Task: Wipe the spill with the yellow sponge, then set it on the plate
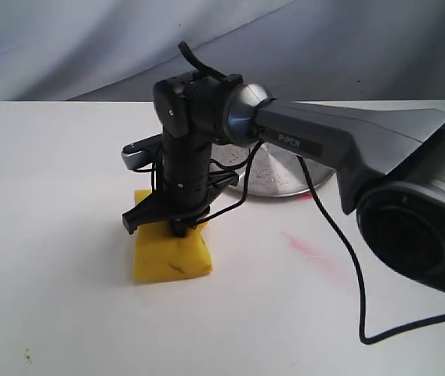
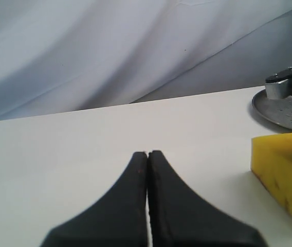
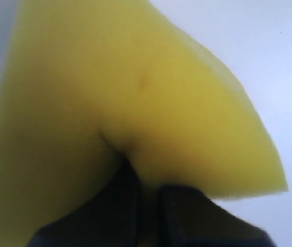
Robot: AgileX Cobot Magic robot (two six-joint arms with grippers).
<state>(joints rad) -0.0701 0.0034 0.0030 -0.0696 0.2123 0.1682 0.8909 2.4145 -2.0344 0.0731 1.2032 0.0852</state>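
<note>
The yellow sponge (image 1: 169, 249) lies on the white table, left of centre, and fills the right wrist view (image 3: 125, 103). My right gripper (image 1: 171, 223) points straight down onto the sponge's middle and is shut on it, the foam pinched between the black fingers (image 3: 130, 200). The silver plate (image 1: 285, 174) sits behind the arm, partly hidden by it; its rim (image 2: 285, 110) shows in the left wrist view beside the sponge (image 2: 285, 172). My left gripper (image 2: 147, 154) is shut and empty, over bare table. The amber spill is not visible.
A long pink-red smear (image 1: 310, 252) marks the table right of the sponge. The right arm's black cable (image 1: 348, 258) trails across the table to the right. A grey cloth backdrop (image 1: 89, 39) rises behind the table's far edge.
</note>
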